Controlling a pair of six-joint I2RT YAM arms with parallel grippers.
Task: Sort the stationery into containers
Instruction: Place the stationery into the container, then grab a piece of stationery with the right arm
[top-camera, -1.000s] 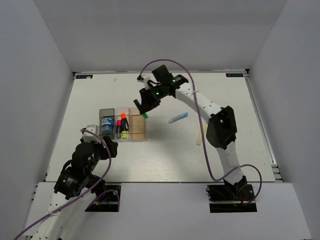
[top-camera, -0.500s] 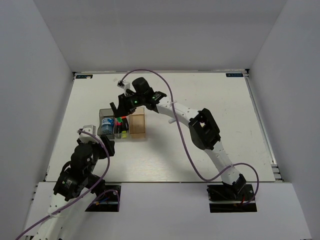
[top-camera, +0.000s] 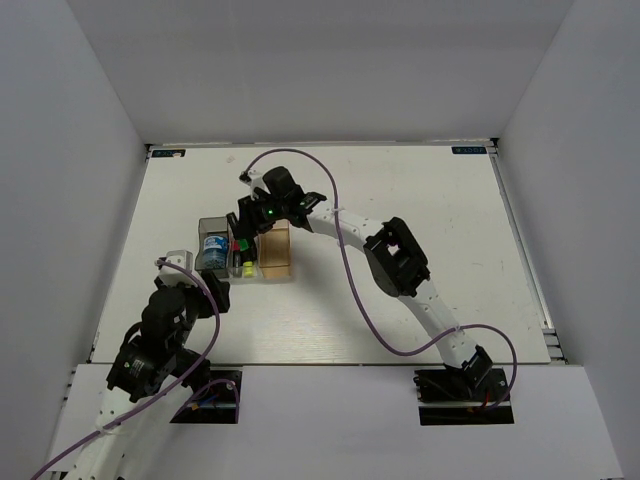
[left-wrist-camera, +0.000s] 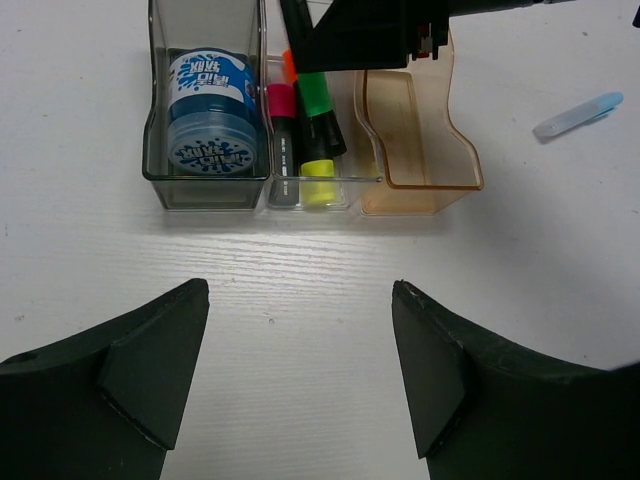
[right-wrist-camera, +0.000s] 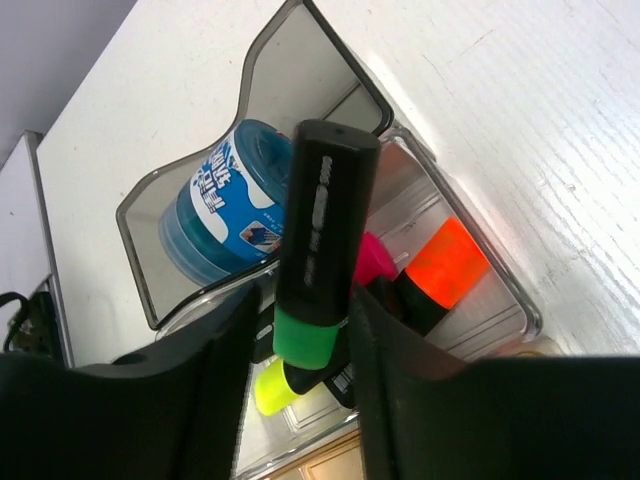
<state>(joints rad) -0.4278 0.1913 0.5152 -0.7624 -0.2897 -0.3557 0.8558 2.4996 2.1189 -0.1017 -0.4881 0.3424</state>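
Three joined bins stand in a row: smoky grey (left-wrist-camera: 160, 150), clear (left-wrist-camera: 330, 185) and amber (left-wrist-camera: 420, 160). The grey bin holds a blue-white round item (left-wrist-camera: 207, 120). The clear bin holds markers with pink (left-wrist-camera: 279, 100), orange (left-wrist-camera: 290, 65) and yellow (left-wrist-camera: 318, 168) caps. My right gripper (right-wrist-camera: 305, 330) is letting go of a green-capped black marker (right-wrist-camera: 320, 220), tilted over the clear bin (right-wrist-camera: 500, 290), on top of the other markers. My left gripper (left-wrist-camera: 300, 290) is open and empty, above the table in front of the bins.
A pale blue stick (left-wrist-camera: 578, 113) lies on the white table to the right of the amber bin, which is empty. In the top view my right arm (top-camera: 400, 260) stretches across the table's middle to the bins (top-camera: 275, 255). Grey walls close in the table.
My right gripper has carried the green-capped marker left from beside the amber bin to over the clear bin and lowered it there. My left arm has hardly moved.
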